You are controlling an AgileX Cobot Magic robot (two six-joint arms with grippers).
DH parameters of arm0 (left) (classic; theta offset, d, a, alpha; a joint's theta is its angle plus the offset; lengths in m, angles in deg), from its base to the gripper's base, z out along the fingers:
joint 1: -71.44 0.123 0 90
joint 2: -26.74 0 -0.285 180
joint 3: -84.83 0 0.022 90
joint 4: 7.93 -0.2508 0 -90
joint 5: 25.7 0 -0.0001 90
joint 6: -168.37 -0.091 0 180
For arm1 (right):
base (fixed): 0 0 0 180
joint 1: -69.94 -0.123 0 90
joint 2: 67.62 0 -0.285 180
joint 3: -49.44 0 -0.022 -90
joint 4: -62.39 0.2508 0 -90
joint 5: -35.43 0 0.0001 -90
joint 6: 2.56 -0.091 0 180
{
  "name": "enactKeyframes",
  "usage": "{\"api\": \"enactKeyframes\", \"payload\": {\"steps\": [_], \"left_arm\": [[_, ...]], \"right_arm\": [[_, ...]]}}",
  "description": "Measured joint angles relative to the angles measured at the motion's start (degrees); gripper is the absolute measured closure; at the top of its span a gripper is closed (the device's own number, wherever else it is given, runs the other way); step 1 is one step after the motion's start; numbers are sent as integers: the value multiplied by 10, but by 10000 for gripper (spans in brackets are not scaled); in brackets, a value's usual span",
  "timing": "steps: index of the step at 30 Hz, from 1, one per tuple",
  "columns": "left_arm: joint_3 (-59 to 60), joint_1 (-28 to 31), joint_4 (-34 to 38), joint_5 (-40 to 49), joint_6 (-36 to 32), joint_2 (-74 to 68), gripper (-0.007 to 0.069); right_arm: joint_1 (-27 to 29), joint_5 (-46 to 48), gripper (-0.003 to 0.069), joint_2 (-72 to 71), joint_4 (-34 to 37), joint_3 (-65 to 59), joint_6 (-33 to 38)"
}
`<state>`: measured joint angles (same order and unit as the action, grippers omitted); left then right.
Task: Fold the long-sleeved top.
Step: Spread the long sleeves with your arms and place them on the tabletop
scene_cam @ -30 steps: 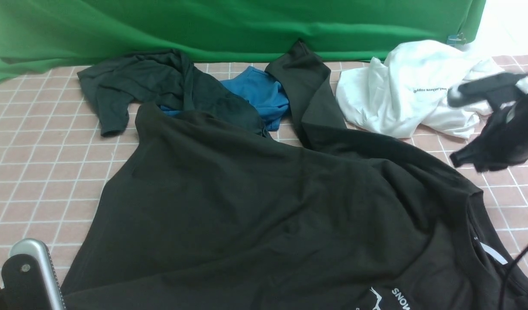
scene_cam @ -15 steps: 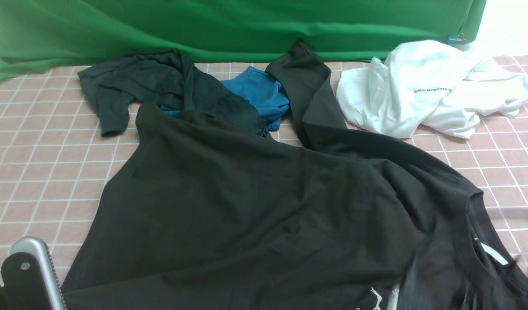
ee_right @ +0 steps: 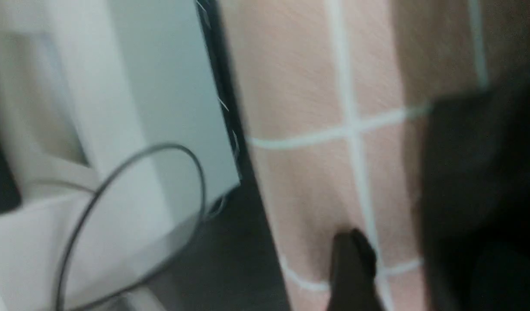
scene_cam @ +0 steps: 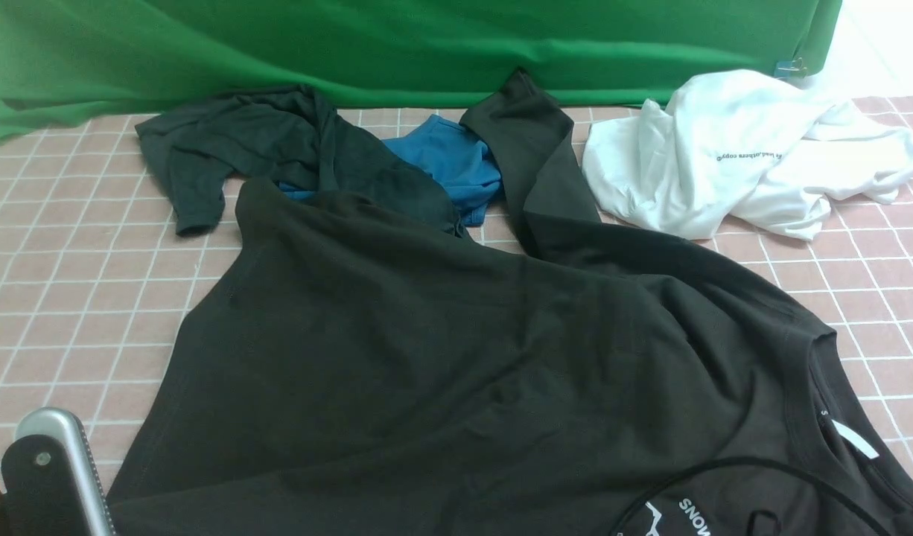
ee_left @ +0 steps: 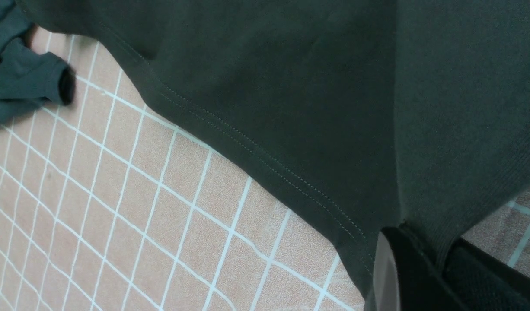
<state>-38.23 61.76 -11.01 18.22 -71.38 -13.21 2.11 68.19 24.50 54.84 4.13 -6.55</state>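
Front view: long-sleeved top (scene_cam: 456, 350) sprawls across the surface (scene_cam: 77, 246), centre to lower right, long axis running lower right to upper left. Left gripper (ee_left: 425, 268) is pinching its edge, so nearer arm imo. Right gripper (ee_right: 351, 268) too blurry, can't tell.

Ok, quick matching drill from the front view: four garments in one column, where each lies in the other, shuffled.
1 long-sleeved top
2 white tee
3 blue garment
4 short-sleeved shirt

A far left
B far right
C spread across the near middle
D far middle, partly covered

Pairs: 1-C, 2-B, 3-D, 4-A
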Motion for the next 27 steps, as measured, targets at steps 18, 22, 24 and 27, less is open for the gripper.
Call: {"api": "enactKeyframes", "payload": {"steps": [18,22,24,27], "left_arm": [[0,0,0,0,0,0,589],[0,0,0,0,0,0,589],[0,0,0,0,0,0,589],[0,0,0,0,0,0,589]], "right_arm": [[21,8,268,-18,-28,2,20],[21,3,272,5,-36,6,32],[21,3,293,9,-37,7,33],[21,4,375,11,-31,8,33]]}}
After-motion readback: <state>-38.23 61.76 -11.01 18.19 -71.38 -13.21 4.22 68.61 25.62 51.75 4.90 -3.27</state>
